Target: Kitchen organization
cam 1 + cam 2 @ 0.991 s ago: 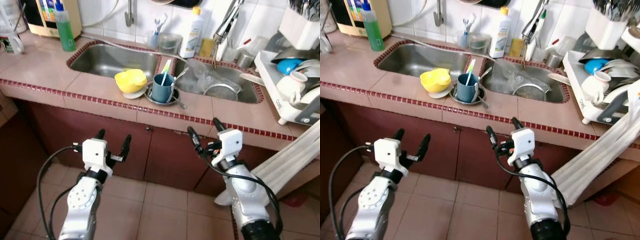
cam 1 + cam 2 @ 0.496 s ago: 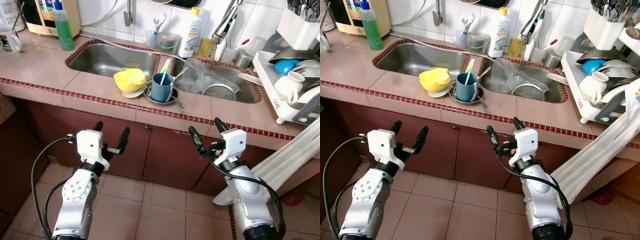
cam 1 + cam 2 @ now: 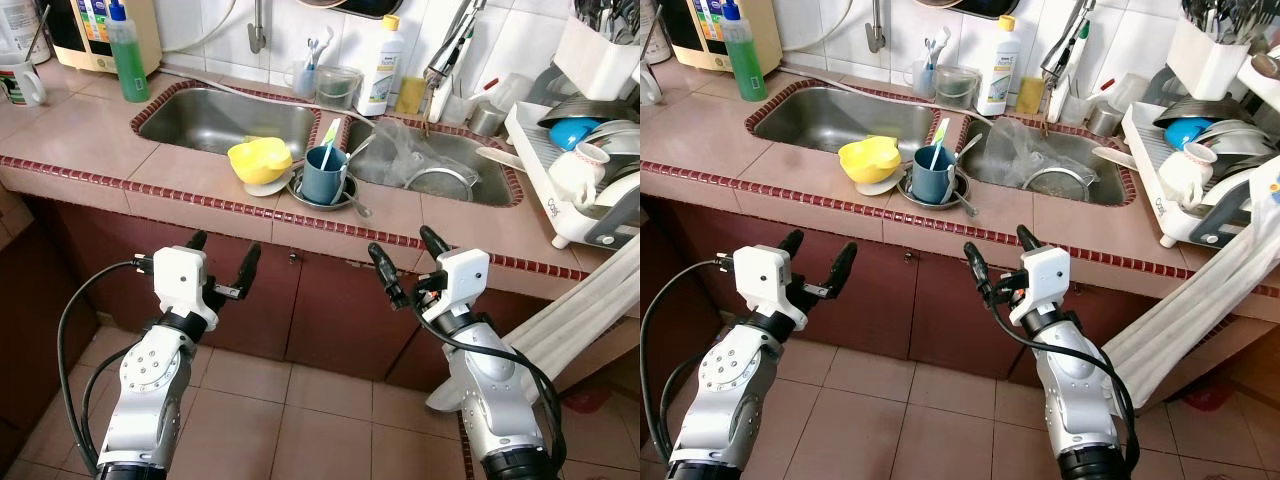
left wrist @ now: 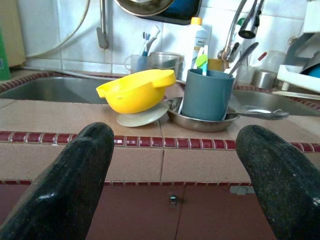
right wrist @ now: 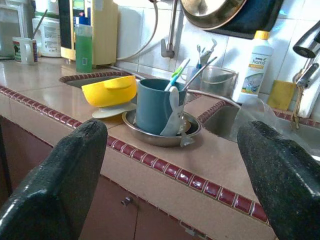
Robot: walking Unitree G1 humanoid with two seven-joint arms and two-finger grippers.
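Both tools spread apart, empty, held in front of the surface (image 3: 110,150) edge, a little above it. Blue cup (image 3: 323,175) sits in a steel dish on the strip between the sinks, yellow bowl (image 3: 261,161) touching at its 9 o'clock. Cup lies at 11 o'clock from right tool (image 3: 404,264), at 1 o'clock from left tool (image 3: 222,268); right tool looks slightly nearer.

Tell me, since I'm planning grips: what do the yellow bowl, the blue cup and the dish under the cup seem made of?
Yellow bowl: probably plastic, opaque with a soft sheen and a moulded rim tab. Blue cup: likely matte plastic or glazed ceramic; its dull, even surface leaves that open. Dish under the cup: looks like stainless steel, grey and reflective, like the sink.
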